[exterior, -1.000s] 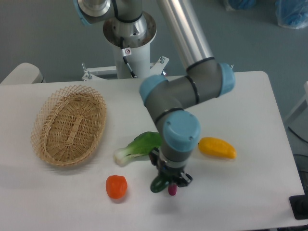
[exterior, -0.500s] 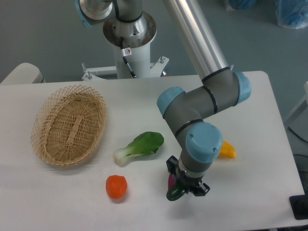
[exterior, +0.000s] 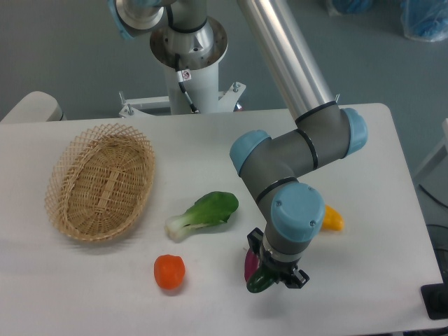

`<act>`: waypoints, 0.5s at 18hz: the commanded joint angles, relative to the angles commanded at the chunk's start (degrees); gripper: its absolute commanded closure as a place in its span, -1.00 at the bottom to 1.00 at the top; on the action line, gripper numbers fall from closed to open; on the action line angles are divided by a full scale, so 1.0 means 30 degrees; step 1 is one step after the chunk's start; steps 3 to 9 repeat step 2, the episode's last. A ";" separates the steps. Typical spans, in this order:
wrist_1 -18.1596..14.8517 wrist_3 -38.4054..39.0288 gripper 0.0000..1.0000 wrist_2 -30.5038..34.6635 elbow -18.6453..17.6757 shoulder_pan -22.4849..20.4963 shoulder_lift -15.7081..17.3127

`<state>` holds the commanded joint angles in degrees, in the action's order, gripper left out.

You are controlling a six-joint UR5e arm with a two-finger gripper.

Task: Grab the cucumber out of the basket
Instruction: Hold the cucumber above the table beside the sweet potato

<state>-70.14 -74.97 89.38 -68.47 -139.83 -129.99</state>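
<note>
Wicker basket (exterior: 100,180) sits at worktop (exterior: 392,210) left, nothing visible inside. Claw (exterior: 274,274) grips dark cucumber (exterior: 259,282) near front edge, w/ purple eggplant (exterior: 250,263) alongside; bok choy (exterior: 203,215), orange veg (exterior: 169,271) nearby.

white table (exterior: 84,280), basket (exterior: 100,181) (wicker), bok choy (exterior: 203,213)

end effector (exterior: 274,274): fingers hidden under wrist | cucumber (exterior: 260,283): mostly covered | yellow vegetable (exterior: 332,218): half hidden
</note>
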 joint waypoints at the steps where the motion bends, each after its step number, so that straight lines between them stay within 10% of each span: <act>1: 0.0000 0.0000 0.87 0.0000 -0.0029 0.0000 0.0000; 9: 0.0000 0.0029 0.87 0.0000 -0.0029 0.0000 0.0000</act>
